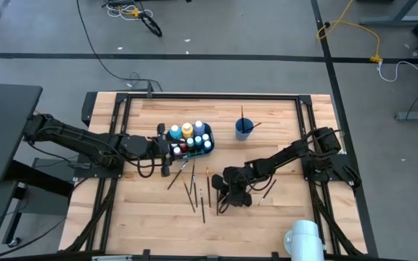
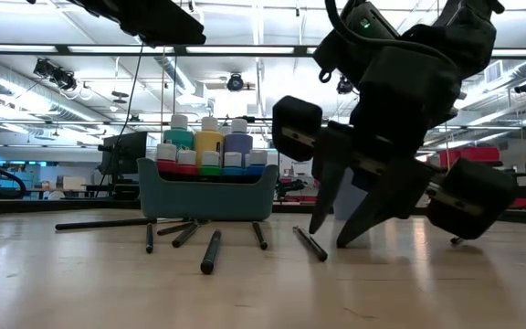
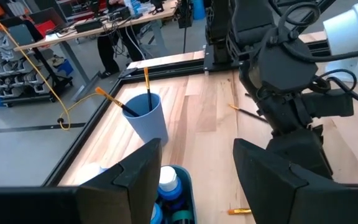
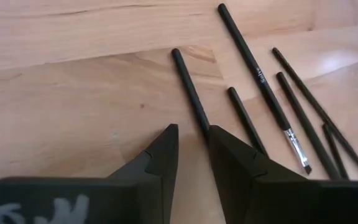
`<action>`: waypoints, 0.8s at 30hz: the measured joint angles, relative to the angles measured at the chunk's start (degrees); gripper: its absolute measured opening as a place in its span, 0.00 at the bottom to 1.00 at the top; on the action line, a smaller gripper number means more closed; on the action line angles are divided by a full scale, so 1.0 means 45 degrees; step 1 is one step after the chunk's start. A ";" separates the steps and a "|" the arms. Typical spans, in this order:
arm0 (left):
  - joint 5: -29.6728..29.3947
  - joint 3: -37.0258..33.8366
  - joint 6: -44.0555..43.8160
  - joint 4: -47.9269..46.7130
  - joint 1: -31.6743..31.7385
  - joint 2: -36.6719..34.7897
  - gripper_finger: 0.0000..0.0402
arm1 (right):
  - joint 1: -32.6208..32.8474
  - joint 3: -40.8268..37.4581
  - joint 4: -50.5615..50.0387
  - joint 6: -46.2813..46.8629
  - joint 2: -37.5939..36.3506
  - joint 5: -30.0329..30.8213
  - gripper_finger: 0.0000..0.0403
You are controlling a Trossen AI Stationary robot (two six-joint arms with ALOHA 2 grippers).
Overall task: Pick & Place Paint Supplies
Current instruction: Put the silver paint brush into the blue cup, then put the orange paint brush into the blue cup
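Note:
Several thin dark-handled paintbrushes (image 1: 194, 190) lie flat on the wooden table; they show close up in the right wrist view (image 4: 260, 81) and in the low view (image 2: 210, 251). White-capped paint bottles (image 1: 187, 132) stand in a teal bin (image 2: 208, 196). My right gripper (image 4: 194, 134) is low over the brushes, slanting down, its fingers a little apart with nothing between them (image 2: 330, 238). My left gripper (image 3: 197, 146) hovers half open beside the bin (image 1: 167, 150), holding nothing. My right gripper has one finger (image 4: 229, 155) right at the near end of a dark brush handle (image 4: 197, 115), which lies flat on the table. Whether the finger touches the handle, I cannot tell. The fingers come from above, slanting down.
A blue cup (image 1: 244, 130) with two brushes in it stands right of the bin. One more brush (image 1: 267, 190) lies right of my right gripper. A white cylinder (image 1: 303, 238) sits at the table's near right edge. Black rails frame the tabletop.

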 joint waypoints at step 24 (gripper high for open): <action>0.0335 0.0000 -0.0273 -0.0109 -0.0004 0.0000 0.52 | 0.0040 -0.0039 -0.3808 0.6279 -0.2723 0.4908 0.24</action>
